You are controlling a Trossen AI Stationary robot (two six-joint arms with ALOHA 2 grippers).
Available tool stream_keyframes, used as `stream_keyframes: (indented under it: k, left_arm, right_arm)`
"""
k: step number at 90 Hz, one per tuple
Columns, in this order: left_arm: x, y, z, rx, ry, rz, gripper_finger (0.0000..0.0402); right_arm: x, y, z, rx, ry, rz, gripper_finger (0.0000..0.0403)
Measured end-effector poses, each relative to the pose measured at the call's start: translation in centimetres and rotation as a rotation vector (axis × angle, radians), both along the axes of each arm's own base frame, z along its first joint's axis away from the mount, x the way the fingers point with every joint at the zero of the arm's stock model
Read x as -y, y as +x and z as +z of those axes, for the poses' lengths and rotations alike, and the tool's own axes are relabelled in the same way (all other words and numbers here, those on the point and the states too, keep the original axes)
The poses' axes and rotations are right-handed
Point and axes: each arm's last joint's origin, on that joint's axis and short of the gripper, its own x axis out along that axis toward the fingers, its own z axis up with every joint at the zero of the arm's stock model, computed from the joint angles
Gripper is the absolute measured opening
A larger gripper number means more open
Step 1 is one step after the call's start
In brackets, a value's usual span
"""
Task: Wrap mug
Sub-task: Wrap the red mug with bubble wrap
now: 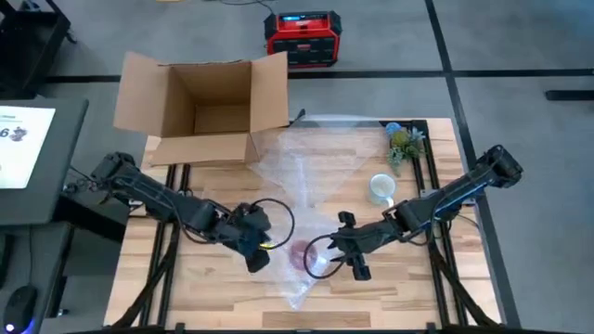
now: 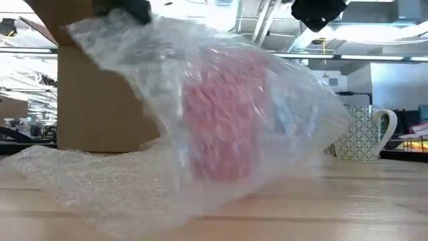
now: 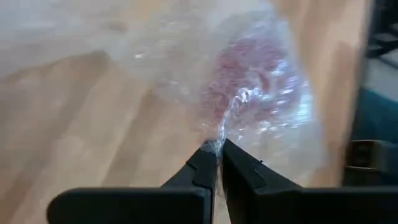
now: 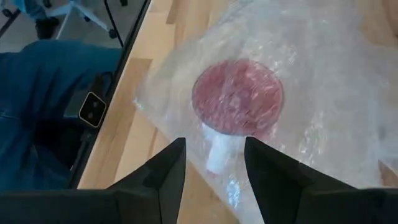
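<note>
Here: two mugs; left claw (image 3: pixel 217 149) pinches bubble wrap (image 3: pixel 186 50) over red mug (image 4: pixel 237 96); right claw (image 4: pixel 214 163) open.

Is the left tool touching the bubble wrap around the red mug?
Touching. The left wrist view shows the left tool shut on a gathered fold of the bubble wrap, with the wrap pinched between its fingertips in front of the red mug.

Wooden table (image 1: pixel 204 278) carries: open cardboard box (image 1: pixel 206 107) at far left corner, bubble wrap sheet (image 1: pixel 316 158) mid-table, patterned mug (image 1: pixel 380 188) and small plant (image 1: pixel 405 144) at right.
</note>
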Motion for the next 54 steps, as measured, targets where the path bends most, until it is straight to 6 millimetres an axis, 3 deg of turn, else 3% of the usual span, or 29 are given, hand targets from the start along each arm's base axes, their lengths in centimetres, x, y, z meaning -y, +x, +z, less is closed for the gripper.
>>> stream_keyframes:
  k: [35, 54]
  left_arm:
    - [0.5, -1.4, -0.4, -0.033, 0.040, 0.116, 0.0000]
    - [0.7, -2.0, -2.9, -0.069, 0.021, 0.163, 0.0000]
  right_arm:
    - [0.5, 0.4, 0.2, 0.026, 0.000, -0.010, 0.0152]
    - [0.5, 0.7, 0.6, 0.083, -0.003, 0.008, 0.0152]
